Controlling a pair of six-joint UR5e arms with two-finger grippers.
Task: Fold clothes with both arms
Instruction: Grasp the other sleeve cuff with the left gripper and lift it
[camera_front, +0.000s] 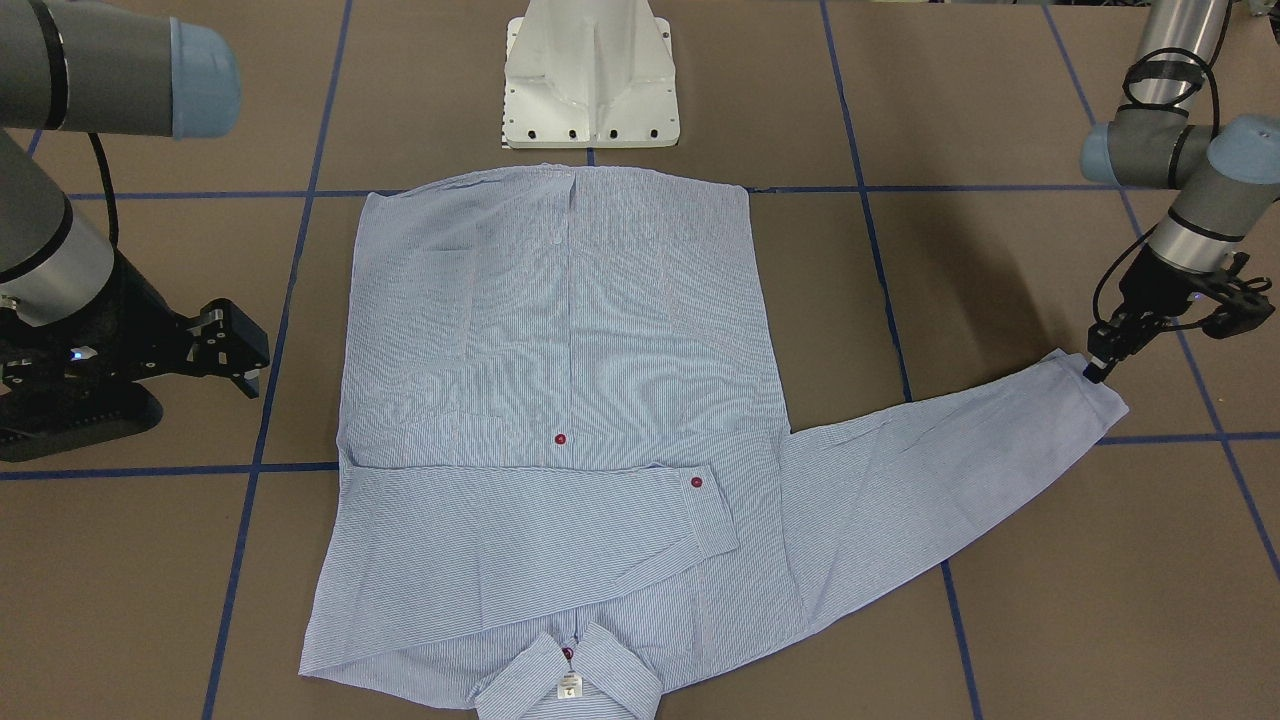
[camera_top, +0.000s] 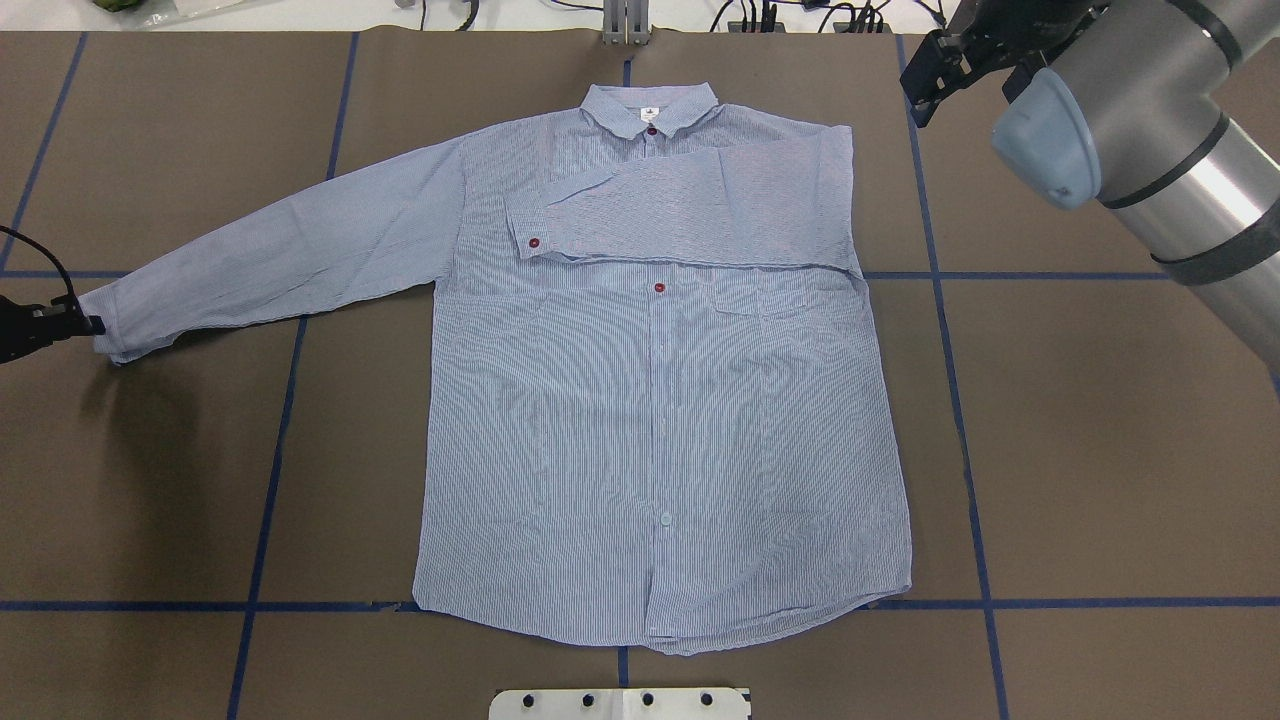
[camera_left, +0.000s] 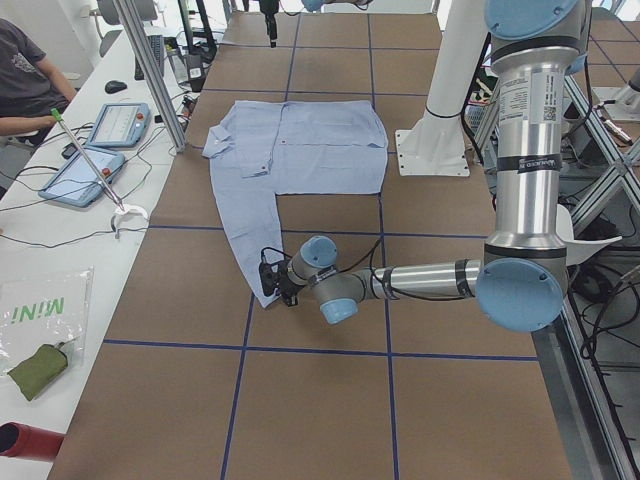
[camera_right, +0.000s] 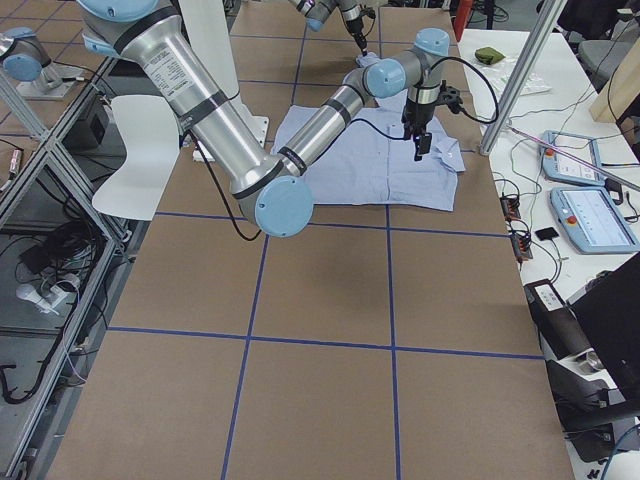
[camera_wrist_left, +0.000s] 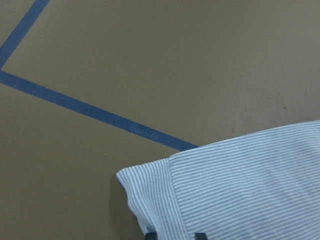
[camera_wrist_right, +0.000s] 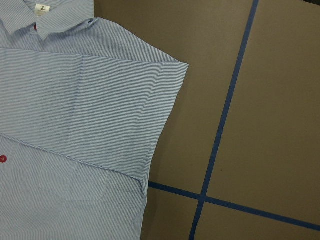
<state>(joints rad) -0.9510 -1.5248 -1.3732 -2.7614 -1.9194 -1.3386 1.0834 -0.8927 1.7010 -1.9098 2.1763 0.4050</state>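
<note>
Setup is a big table (camera_top: 1100, 450) covered in brown board, marked into a grid with blue tape lines (camera_top: 960, 400). The shirt (camera_top: 660, 420) lies flat and face up in the middle, buttoned. Its collar (camera_top: 650, 105) is at the far edge from the robot and its hem is just short of the white pedestal (camera_front: 590, 80).

The left sleeve (camera_top: 700, 200) is folded across the chest, so its cuff with the red button sits just left of the placket. The right sleeve (camera_top: 280, 250) is stretched out flat to the robot's left, angling slightly back toward it.

The left gripper (camera_front: 1095, 372) is down at the end of that sleeve, clamped on the edge of the cuff (camera_wrist_left: 150, 195). In the wrist view the dark fingertips (camera_wrist_left: 200, 235) sit right on the striped cloth, and the cuff corner casts a bit of shadow on the board.

The right gripper (camera_front: 250, 365) isn't touching anything – jaws spread, hanging over bare table just off the shirt's left shoulder, near the far edge.

Room-wise it's a lab. A white bench (camera_left: 30, 260) runs along the far side of the table with a couple of blue-edged pendants (camera_left: 115, 125) and loose cables. A slanted aluminium post (camera_left: 150, 70) stands at its edge, and a person (camera_left: 25, 75) is seated at the far end of the bench.
</note>
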